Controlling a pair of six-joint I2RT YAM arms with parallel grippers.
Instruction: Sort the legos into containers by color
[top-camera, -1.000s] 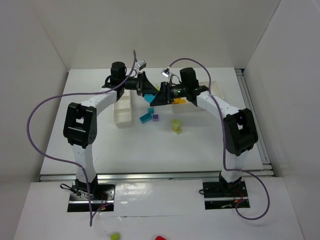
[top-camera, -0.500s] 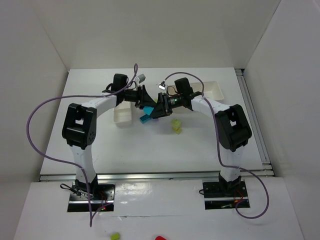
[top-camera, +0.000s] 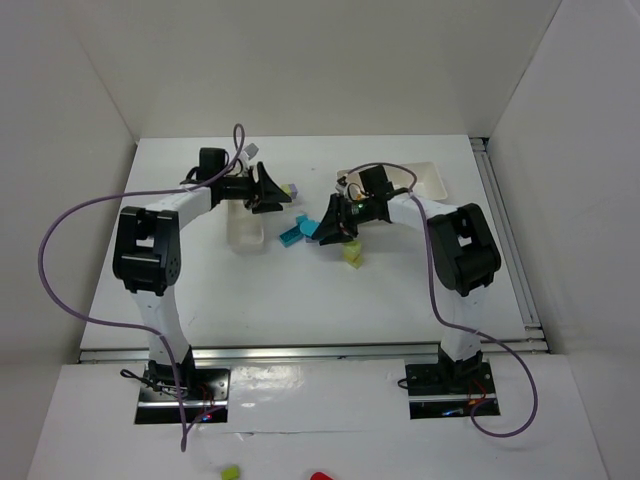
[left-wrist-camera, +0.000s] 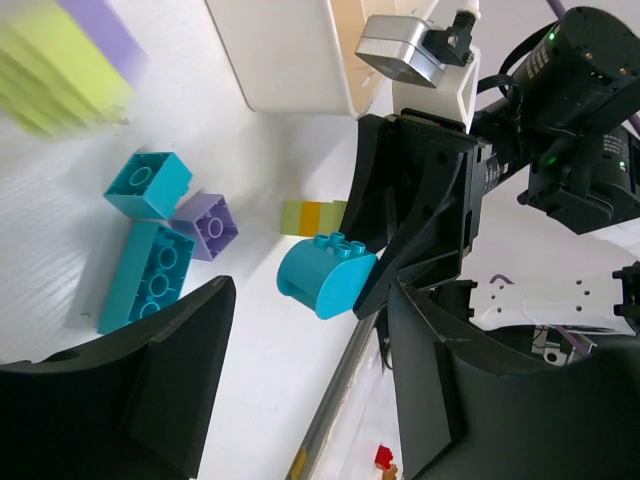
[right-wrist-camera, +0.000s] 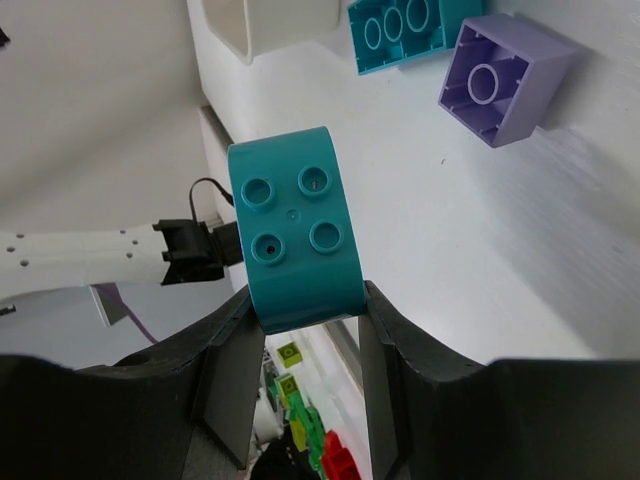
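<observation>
1. Logged right gripper (right-wrist-camera: 305, 296) clenched on teal rounded brick (right-wrist-camera: 293, 232): one black finger pressed to each side, studded face turned toward the wrist camera.
2. Confirmed the same grasp from the left wrist view: brick pinched at the fingertips, studs showing on its upper face, curved side facing down and away.
3. Placed that gripper, in the overhead view, near the middle of the desk (top-camera: 300, 290), between the two trays and just beside the loose bricks.
4. Logged left gripper (top-camera: 272, 190) released: jaws spread wide in its wrist view, nothing between them. Positioned beside the far end of the narrow tray (top-camera: 245, 226).
5. Noted a blurred lime-and-purple piece (left-wrist-camera: 60, 60) at the top-left corner of the left wrist view, seen overhead just beside the left gripper's tip. Cannot tell whether resting on the desk or not.
6. Found three loose bricks close together on the desk between the two grippers: square teal brick (left-wrist-camera: 148, 185), long teal brick (left-wrist-camera: 150, 275), purple brick (left-wrist-camera: 205, 225), the purple one tucked beside both teal ones.
7. Found lime-and-yellow stack (top-camera: 352, 252) apart from that cluster, on the desk just on the near side of the right gripper.
8. Located wider tray (top-camera: 428, 180) at the far right of the desk, partly hidden by the right arm; contents not readable.
</observation>
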